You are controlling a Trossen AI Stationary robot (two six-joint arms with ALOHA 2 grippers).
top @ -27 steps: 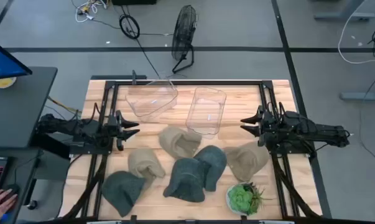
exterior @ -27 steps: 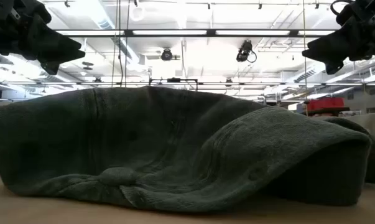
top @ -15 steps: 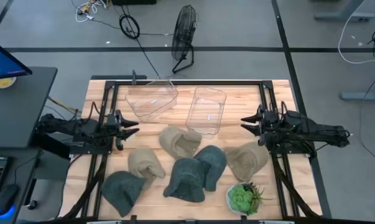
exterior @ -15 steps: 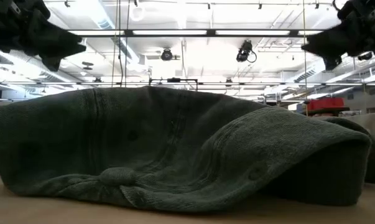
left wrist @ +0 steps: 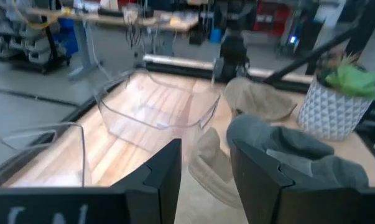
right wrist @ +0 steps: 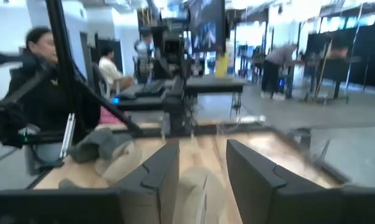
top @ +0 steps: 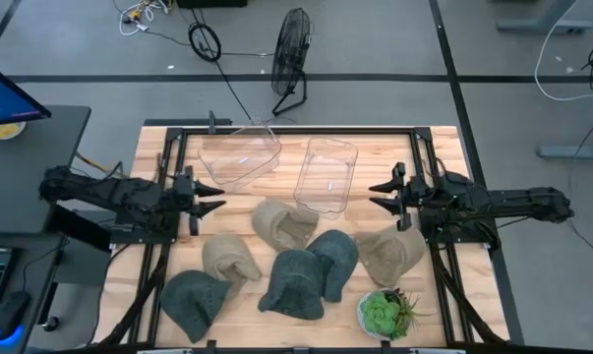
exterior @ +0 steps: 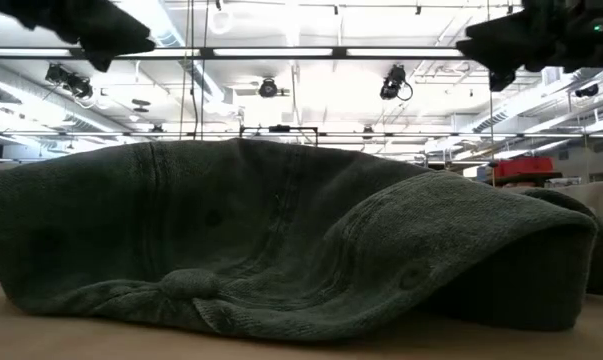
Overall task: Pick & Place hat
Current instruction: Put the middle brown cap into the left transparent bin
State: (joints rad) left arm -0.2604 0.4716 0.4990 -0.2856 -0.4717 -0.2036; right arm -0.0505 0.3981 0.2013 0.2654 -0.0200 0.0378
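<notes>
Several soft hats lie flat on the wooden table in the high view: tan ones and dark green ones. The low view is filled by one dark green hat. My left gripper hovers open near the left side, left of the middle tan hat. My right gripper hovers open near the right side, above the right-hand tan hat. In each wrist view the two fingers stand apart around nothing: left gripper, right gripper.
Two clear plastic bins stand at the far side of the table. A potted green plant sits at the near edge. A black frame borders the table. People sit beyond the table.
Both arms have reached inward toward the table's middle and risen; in the low view the grippers have climbed to the picture's top edge. No hat has moved.
</notes>
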